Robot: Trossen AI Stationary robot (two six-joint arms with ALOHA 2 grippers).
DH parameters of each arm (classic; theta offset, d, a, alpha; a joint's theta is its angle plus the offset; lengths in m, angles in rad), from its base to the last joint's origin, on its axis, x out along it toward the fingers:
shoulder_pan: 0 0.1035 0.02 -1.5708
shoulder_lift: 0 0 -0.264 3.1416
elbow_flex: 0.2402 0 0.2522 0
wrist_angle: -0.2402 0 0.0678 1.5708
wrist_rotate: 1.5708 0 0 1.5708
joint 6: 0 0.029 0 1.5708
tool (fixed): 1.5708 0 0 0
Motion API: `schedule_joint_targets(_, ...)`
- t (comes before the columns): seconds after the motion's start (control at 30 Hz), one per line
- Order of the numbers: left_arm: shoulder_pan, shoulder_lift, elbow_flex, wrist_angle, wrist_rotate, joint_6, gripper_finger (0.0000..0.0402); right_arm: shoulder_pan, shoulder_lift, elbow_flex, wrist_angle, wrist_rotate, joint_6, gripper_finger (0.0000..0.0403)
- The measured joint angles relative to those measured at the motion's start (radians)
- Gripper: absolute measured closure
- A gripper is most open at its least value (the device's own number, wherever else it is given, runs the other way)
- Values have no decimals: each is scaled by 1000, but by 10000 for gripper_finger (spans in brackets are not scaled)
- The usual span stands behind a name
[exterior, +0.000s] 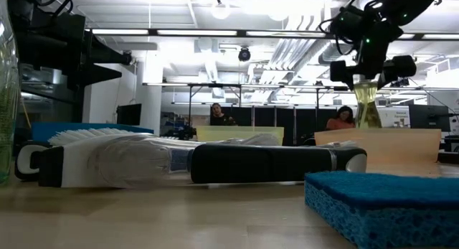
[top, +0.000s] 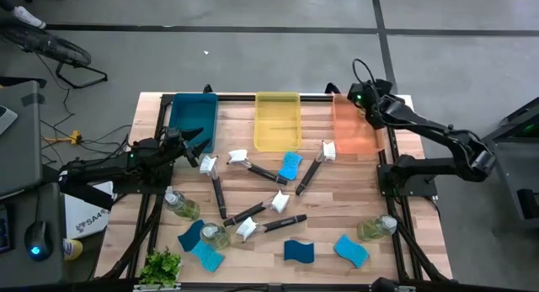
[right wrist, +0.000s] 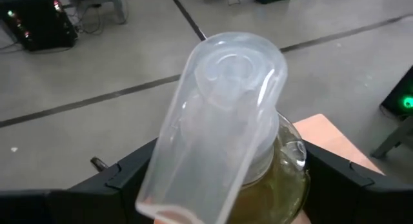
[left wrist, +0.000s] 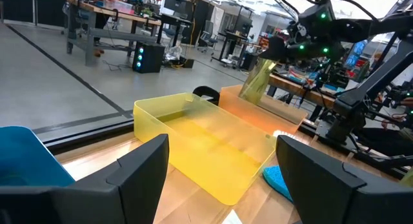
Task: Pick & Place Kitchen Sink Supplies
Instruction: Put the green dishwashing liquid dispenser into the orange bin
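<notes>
A bottle [right wrist: 226, 121] of yellow-green liquid is clamped in the right gripper [top: 364, 98], above the orange bin [top: 356, 128]. Only the right wrist view shows its pale pump top close; the low view shows it hanging clear of the bin wall. The left gripper [top: 187, 140] stands wide and empty beside the blue bin [top: 192, 119], facing the yellow bin [left wrist: 200, 143].
</notes>
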Motion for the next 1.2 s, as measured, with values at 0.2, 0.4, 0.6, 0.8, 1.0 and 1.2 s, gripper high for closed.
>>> schedule_joint_targets(0.2, 0, 0, 0, 0, 0, 0, 121, -47, 12, 0, 29, -24, 12, 119)
schedule_joint_targets(0.4, 0, 0, 0, 0, 0, 0, 121, -51, 12, 0, 44, -14, 15, 118)
schedule_joint_targets(0.6, 0, 0, 0, 0, 0, 0, 121, -49, 12, 0, 32, -23, 7, 104)
schedule_joint_targets(0.8, 0, 0, 0, 0, 0, 0, 121, -49, 12, 0, 25, -30, -8, 92)
schedule_joint_targets(1.0, 0, 0, 0, 0, 0, 0, 121, -49, 12, 0, 16, -43, -20, 90)
schedule_joint_targets(1.2, 0, 0, 0, 0, 0, 0, 121, -49, -6, 1, -2, -76, -45, 89)
